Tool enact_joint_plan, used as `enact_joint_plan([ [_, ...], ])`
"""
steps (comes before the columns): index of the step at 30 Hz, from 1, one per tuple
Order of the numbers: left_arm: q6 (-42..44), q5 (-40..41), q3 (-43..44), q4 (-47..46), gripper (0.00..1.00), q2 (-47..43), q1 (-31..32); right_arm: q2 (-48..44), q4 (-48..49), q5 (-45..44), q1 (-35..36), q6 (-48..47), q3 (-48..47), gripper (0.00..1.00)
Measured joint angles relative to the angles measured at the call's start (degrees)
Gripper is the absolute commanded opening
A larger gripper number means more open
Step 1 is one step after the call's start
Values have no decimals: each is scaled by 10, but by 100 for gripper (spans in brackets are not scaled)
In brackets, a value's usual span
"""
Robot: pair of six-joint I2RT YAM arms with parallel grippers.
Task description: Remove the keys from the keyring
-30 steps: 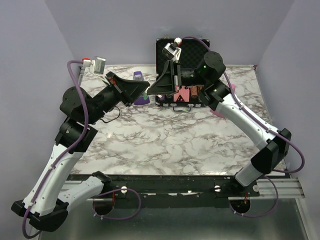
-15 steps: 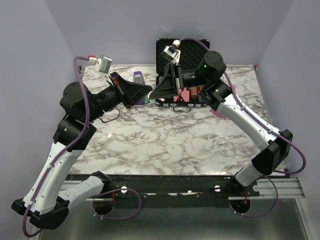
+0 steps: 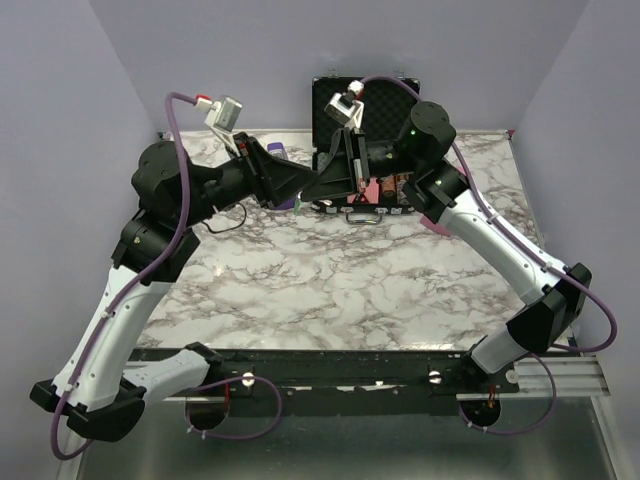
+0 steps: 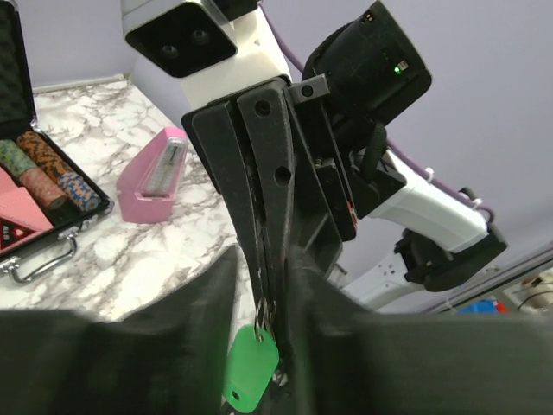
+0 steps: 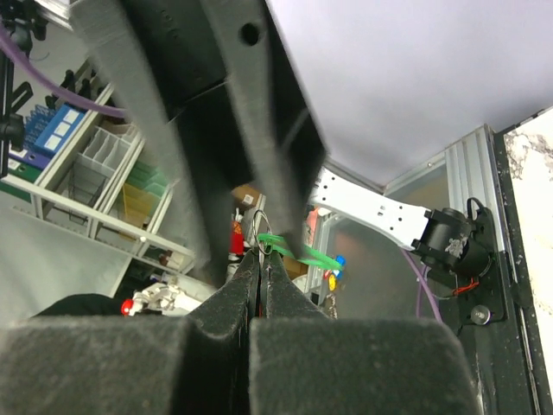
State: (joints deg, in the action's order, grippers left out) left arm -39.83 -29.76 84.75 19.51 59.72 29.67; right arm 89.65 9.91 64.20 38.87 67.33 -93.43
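My right gripper [image 5: 259, 264] is pressed fully together at the tips, pinching the thin metal loop of the keyring [image 4: 251, 370]. In the right wrist view the loop pokes out just past my fingertips, and its green tag sticks out to the side. In the left wrist view the same tag hangs below the clamped tips.

My left gripper [image 4: 263, 277] has its fingers a little apart. They sit on either side of the right gripper's tips, close around the loop. I cannot tell whether they touch the loop or anything on it.

The keys are too small and too hidden between the fingers for me to pick out from the loop.

Both grippers meet tip to tip in the air over the far part of the marble worktop [image 3: 340, 280]. They are just in front of the open black case [image 3: 372, 120] with its rows of chips. A purple object [image 3: 279, 153] stands behind my left gripper, and a pink one [image 4: 160, 177] lies on the worktop beside the case.
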Motion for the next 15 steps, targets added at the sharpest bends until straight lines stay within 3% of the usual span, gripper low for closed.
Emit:
enact_joint_plan([
  [2,-4,-2,10,2,63,10,2,0,0,-7,4,-2,0,1],
  [6,-13,-3,11,12,72,26,6,0,-3,-11,7,-5,-1,1],
  [15,-31,13,9,8,73,11,-5,1,-10,-21,8,-14,-9,1],
])
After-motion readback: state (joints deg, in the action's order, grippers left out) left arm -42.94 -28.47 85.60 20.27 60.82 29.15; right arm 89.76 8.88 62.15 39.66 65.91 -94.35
